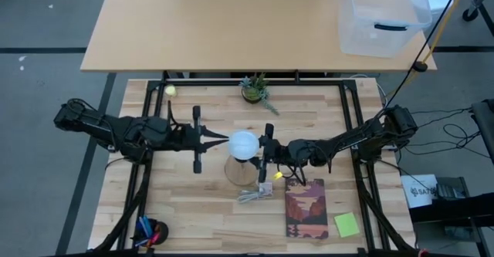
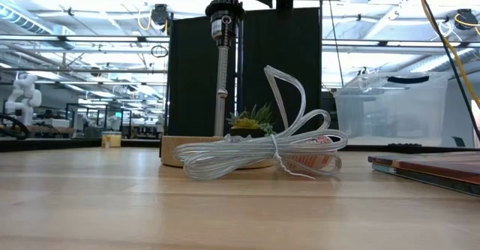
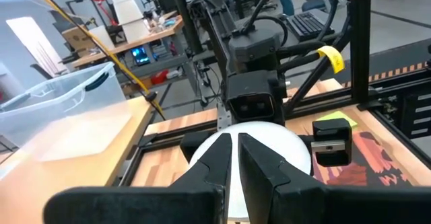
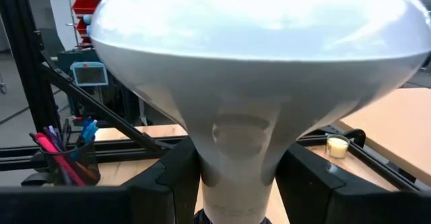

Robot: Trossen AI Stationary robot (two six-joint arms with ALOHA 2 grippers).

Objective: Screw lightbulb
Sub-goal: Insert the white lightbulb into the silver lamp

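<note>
The white lightbulb stands upright, globe up, above the round wooden disc. The disc carries a thin rod with a black socket on top. The bulb's lower end meets the socket at the low view's top edge. My right gripper comes from the table's right and is part open around the bulb. My left gripper comes from the left. It points level at the side of the globe, and only a narrow slit shows between its fingers. My right gripper has the bulb's tapering neck between its two fingers, just under the globe. The fingers come level from the table's right. The bulb stays upright over the socket. My left gripper's fingertips reach the globe's left side; whether they touch it, I cannot tell.
A coiled clear cord lies in front of the disc. A book and a green note lie at the near right, a small plant and a pale yellow candle in a glass at the far side, and a pen cup at the near left.
</note>
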